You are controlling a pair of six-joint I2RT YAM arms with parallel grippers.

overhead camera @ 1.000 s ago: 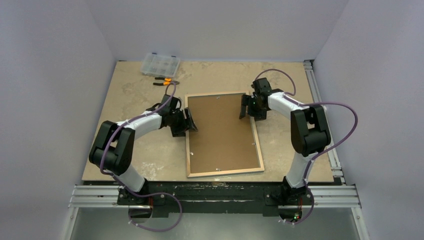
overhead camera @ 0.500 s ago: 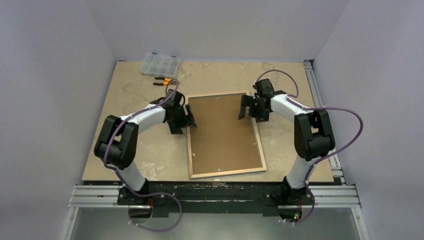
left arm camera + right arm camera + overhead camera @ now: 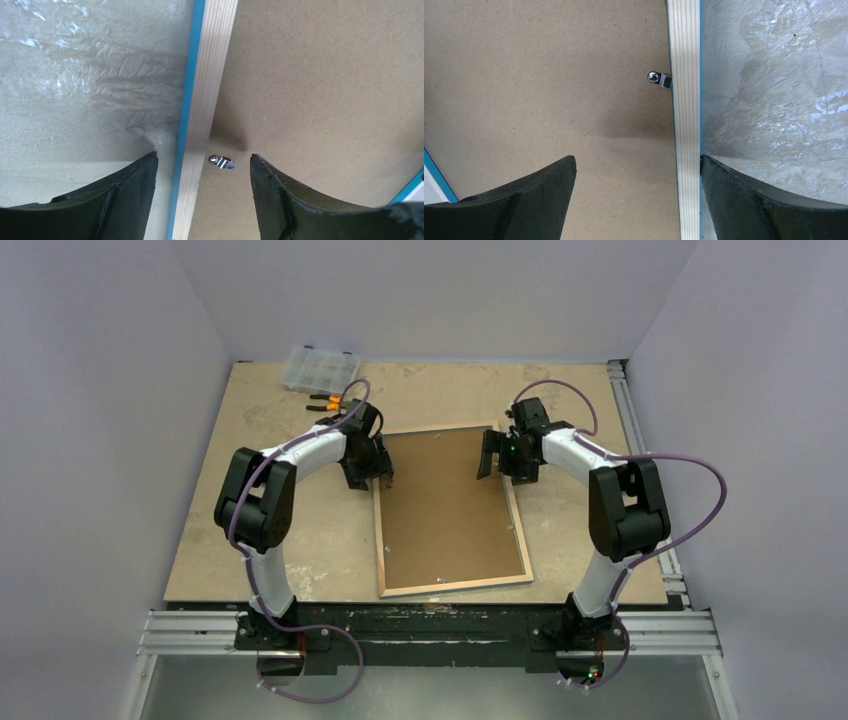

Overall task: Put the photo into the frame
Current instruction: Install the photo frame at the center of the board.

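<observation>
- Overhead view of a beige stone-patterned tabletop (image 3: 300, 530) with two white and black robot arms reaching in from the near edge.
- The frame (image 3: 378, 530) lies flat in the middle of the tabletop, between the two arms, slightly skewed, with its light wood back facing up.
- A brown backing board (image 3: 450, 510) fills the frame's opening.
- The left pincer (image 3: 383, 475) is at the far part of the frame's left rail, with its jaws apart.
- In the left wrist view, the left pincer (image 3: 202, 157) straddles the wooden rail (image 3: 210, 100): one black finger (image 3: 130, 200) is over the bare tabletop, the other over the backing board (image 3: 325, 100).
- A thin bright blue edge (image 3: 192, 75) shows along the rail's outer side.
- A small metal clip (image 3: 221, 162) sits on the board just beside the rail, between the fingers.
- The right pincer (image 3: 485, 462) is at the far part of the frame's right rail, jaws wide apart and holding nothing.
- In the right wrist view, the right pincer (image 3: 637, 159) has one finger over the board (image 3: 549, 75) and the other at the outer edge of the rail (image 3: 685, 100).
- Another metal clip (image 3: 660, 79) lies beyond the fingers, touching the rail.
- Whether any finger touches the frame cannot be told.
- A clear compartment box (image 3: 320, 367) and orange-handled pliers (image 3: 330, 402) lie at the far left of the tabletop, well apart from the frame.
</observation>
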